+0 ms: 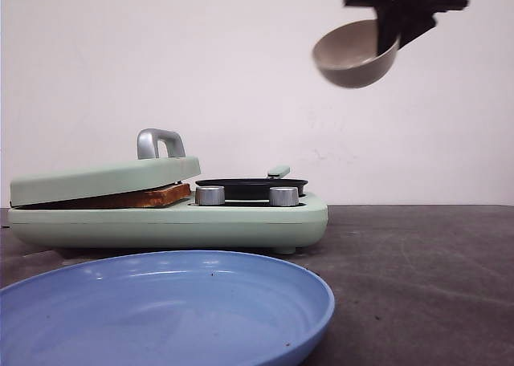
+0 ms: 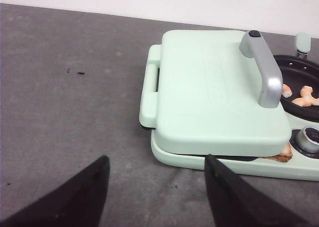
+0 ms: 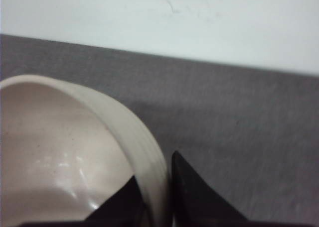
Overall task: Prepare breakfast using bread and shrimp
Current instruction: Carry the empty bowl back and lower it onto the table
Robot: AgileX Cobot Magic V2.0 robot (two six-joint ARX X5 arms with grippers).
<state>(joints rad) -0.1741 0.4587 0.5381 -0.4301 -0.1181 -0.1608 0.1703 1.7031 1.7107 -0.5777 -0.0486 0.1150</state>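
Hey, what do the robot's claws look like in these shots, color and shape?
Both are matte black. The left claw has two broad, flat fingers tapering to points. The right claw has similar dark wedge-shaped fingers, with a black crossbar mount above it in the front view. No cables or markings show.

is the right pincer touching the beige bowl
Touching. The right wrist view shows the right pincer closed on the beige bowl, one finger on each side of its rim.

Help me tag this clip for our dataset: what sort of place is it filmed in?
Probably a lab tabletop staged as a breakfast station, not a real kitchen: a mint green sandwich maker with bread pressed under its lid, a blue plate, all on a bare dark gray table against a blank white wall.
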